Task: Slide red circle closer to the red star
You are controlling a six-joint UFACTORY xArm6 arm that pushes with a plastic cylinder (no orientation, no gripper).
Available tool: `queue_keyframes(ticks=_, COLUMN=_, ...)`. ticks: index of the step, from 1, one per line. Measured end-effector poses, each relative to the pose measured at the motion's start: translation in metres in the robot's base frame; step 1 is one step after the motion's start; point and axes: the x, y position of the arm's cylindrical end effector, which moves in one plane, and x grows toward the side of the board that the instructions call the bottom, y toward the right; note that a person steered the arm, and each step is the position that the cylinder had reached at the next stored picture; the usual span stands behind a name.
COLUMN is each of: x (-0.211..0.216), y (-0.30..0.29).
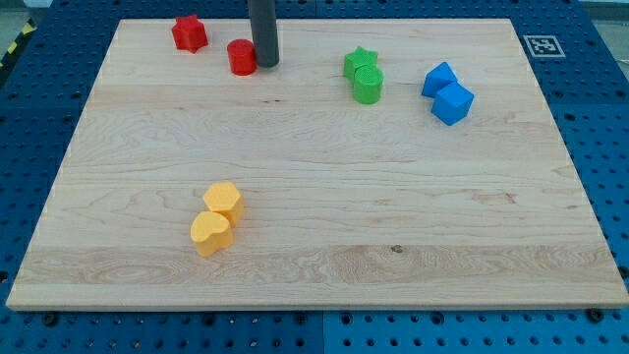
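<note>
The red circle (241, 56) lies near the view's top, left of centre. The red star (189, 32) sits up and to the left of it, a short gap apart. My tip (265, 64) is right against the red circle's right side, touching or nearly touching it. The dark rod rises straight up out of the view's top.
A green star (361, 62) and a green circle (368, 85) touch at the top, right of centre. Two blue blocks (447, 93) sit together at the upper right. A yellow hexagon (224, 201) and a yellow heart (210, 233) touch at the lower left. The wooden board (324, 197) has a fiducial marker (540, 44) by its top right corner.
</note>
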Motion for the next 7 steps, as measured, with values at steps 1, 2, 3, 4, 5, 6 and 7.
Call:
queue_keyframes(ticks=1, x=0.0, y=0.002)
queue_keyframes(ticks=2, x=0.017, y=0.005)
queue_keyframes(ticks=3, x=0.028, y=0.005)
queue_keyframes(ticks=4, x=0.026, y=0.005)
queue_keyframes(ticks=5, x=0.013, y=0.004)
queue_keyframes(ticks=6, x=-0.002, y=-0.006)
queue_keyframes(ticks=7, x=-0.002, y=-0.009)
